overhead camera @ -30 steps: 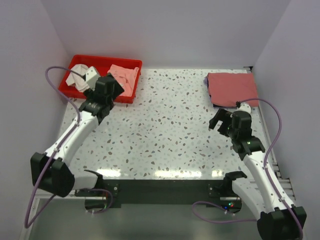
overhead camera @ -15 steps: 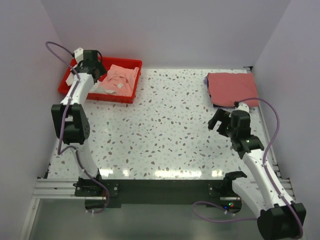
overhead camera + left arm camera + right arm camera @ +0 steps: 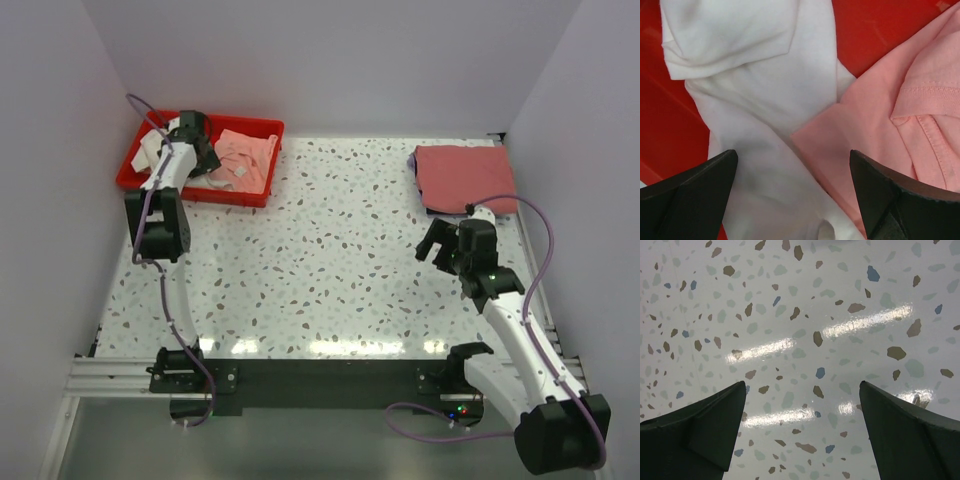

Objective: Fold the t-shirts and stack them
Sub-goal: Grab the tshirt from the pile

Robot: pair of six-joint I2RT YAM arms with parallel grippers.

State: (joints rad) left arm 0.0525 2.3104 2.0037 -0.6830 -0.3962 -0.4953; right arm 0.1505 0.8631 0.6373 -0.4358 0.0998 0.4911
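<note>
The table (image 3: 330,260) has a glossy white terrazzo top flecked with brown, grey and blue chips, and strip reflections show on it in the right wrist view. A rectangular red plastic tray (image 3: 196,190) with smooth, shiny walls sits at the far left corner of the table. It holds 2 garments. The white t-shirt (image 3: 755,75) is soft matte knit, bunched into rolled folds on the tray's left side. The pale pink t-shirt (image 3: 890,115) lies crumpled on the right side, touching the white one, with a stitched hem and seam visible. The left gripper (image 3: 792,152) hangs directly over both garments. Its 2 dark wedge-shaped fingers are spread wide apart with nothing between them, and whether they touch the cloth cannot be told. The dusty-red t-shirt (image 3: 465,175) lies folded into a flat, roughly square pad at the far right corner of the table, with a darker strip of cloth showing at its left edge. The right gripper (image 3: 437,240) hangs over bare table near the right edge, just short of that pad, fingers likewise spread wide and empty.
</note>
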